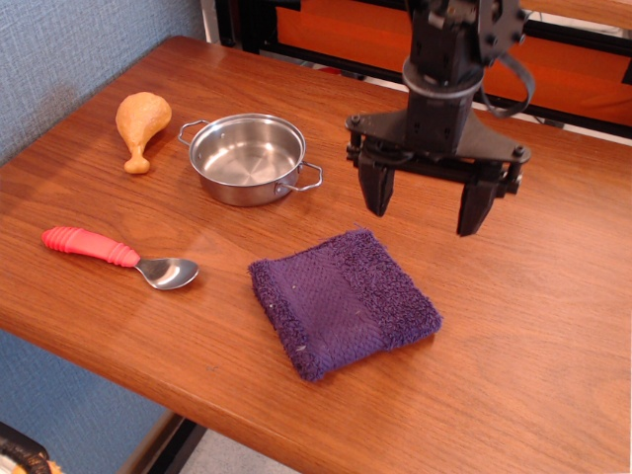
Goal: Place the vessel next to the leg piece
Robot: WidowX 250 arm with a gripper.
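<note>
The vessel point(247, 158), a small shiny steel pot with two wire loop handles, stands upright on the wooden table at the back left. The leg piece point(141, 125), a tan-orange toy drumstick, lies just to its left, a small gap apart. My gripper point(425, 210) hangs above the table to the right of the pot, well clear of it. Its two black fingers are spread wide and hold nothing.
A red-handled metal spoon point(118, 255) lies near the front left edge. A folded purple cloth point(341, 301) lies in the middle front, below the gripper. A blue wall runs along the left and an orange frame along the back.
</note>
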